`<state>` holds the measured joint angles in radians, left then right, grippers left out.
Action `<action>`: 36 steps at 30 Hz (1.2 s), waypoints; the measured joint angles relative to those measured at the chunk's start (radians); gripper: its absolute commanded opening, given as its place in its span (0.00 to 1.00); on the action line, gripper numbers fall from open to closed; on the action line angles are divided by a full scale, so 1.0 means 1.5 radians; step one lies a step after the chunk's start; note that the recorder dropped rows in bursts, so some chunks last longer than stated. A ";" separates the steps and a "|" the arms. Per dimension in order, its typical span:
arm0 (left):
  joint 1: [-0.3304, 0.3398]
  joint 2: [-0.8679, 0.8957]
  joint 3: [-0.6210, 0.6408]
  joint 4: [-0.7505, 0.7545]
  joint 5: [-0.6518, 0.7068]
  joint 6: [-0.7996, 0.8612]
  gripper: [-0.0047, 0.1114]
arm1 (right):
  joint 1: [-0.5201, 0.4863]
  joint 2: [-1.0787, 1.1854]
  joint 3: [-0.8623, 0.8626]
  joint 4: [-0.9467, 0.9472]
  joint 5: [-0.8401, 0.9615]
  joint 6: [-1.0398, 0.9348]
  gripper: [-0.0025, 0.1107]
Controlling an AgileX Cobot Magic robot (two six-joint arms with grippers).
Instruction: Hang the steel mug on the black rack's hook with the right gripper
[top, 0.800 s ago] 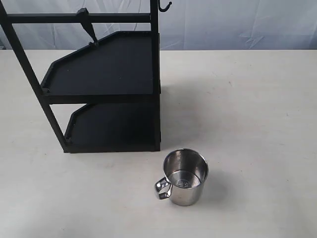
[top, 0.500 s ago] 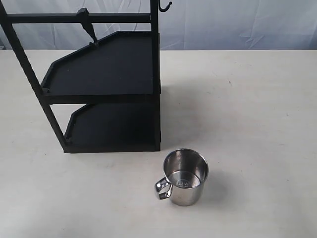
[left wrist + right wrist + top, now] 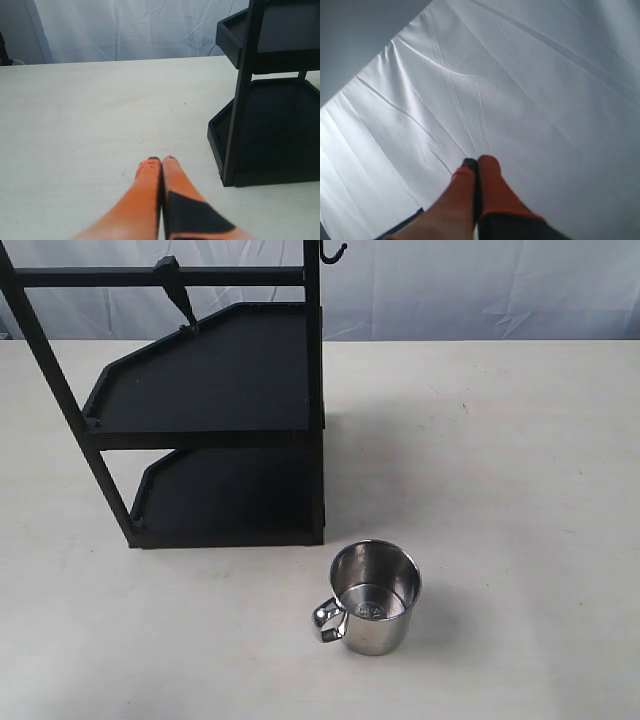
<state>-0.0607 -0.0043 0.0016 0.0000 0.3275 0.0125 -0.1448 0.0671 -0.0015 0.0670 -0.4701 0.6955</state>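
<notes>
Nearest in the exterior view, the steel mug (image 3: 374,599) is seen standing upright and free on the pale table (image 3: 500,460), mouth up, with its looped handle (image 3: 328,621) turned toward the left of that view. No gripper is touching it, and neither arm appears in the exterior view at all. The open mouth and the exposed handle are judged to leave the mug easy to approach from above or from the handle side, as a hang by the loop would require.

Just behind the mug, apart from it, the black rack (image 3: 215,410) is set with its two shelves bare. A thicker slanted peg (image 3: 176,285) is mounted on the crossbar, while the hook (image 3: 333,253) is fixed high on the right post, at the very top edge of the view. The mug's handle is judged to need lifting well up and turning toward that hook.

In the left wrist view, the left gripper (image 3: 161,160) is held low over the table with its fingers pressed together, empty, beside the rack's lower shelf; it is judged to be parked clear of the work.

In the right wrist view, the right gripper (image 3: 475,162) is shown with its fingers together and nothing between them, aimed at a white backdrop (image 3: 545,75). The task is judged not yet begun.
</notes>
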 measured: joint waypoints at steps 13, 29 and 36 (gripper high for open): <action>0.000 0.000 0.000 0.000 0.000 0.000 0.04 | 0.000 0.000 0.000 0.080 -0.016 0.144 0.01; 0.000 0.000 0.000 0.000 0.000 0.000 0.04 | 0.000 0.208 -0.156 -0.811 0.153 0.798 0.01; 0.000 0.000 0.000 0.000 0.000 0.000 0.04 | 0.000 0.552 -0.377 -1.151 -0.090 0.928 0.01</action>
<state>-0.0607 -0.0043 0.0016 0.0000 0.3275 0.0125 -0.1448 0.8958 -0.5674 -1.6595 -0.6052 2.0868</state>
